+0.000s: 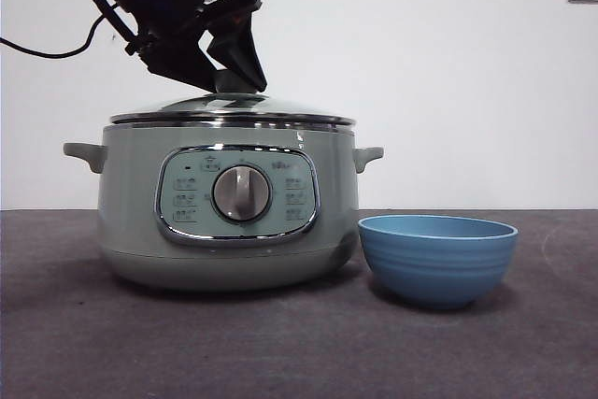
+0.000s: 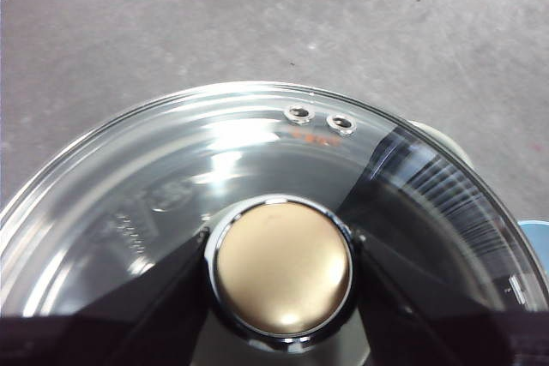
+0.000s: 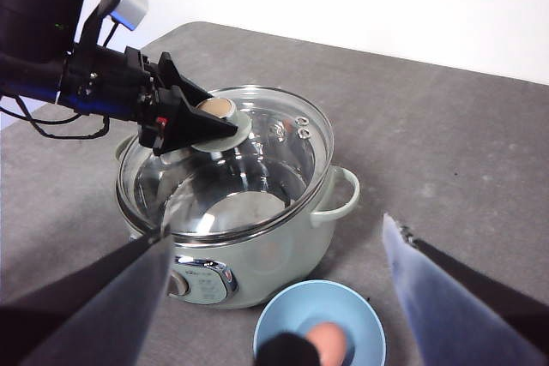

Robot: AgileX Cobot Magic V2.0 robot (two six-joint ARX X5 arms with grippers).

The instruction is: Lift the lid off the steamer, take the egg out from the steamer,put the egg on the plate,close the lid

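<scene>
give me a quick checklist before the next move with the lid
1. Lid seated on the pot: not fully yet, its rim lies a little to the right on the pot's top in the front view.
2. Left tool at the knob: ok, centred on it.
3. Egg out of the pot: ok, a pinkish egg shape lies in the bowl, partly hidden.
4. Right tool clear of the lid: ok, open, above the bowl.
5. Gap between bowl and pot: cannot tell, they stand very close.
</scene>
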